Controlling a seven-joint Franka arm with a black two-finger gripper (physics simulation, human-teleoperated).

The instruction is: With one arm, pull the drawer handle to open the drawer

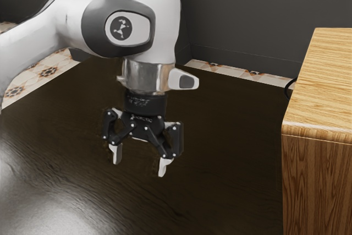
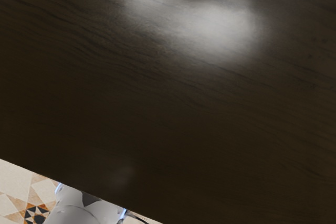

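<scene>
We see the wooden cabinet cut off at the exterior view's right edge, a dark curved part half hidden behind it.

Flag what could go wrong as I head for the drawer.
1. The end effector hangs open over the table, apart from the wooden cabinet; a straight sweep could strike its near corner.
2. A dark curved piece at the cabinet's far edge may be the handle; unconfirmed, so a grasp there could miss.

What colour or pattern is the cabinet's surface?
The cabinet is light golden-brown wood grain, best seen in the exterior view.
</scene>
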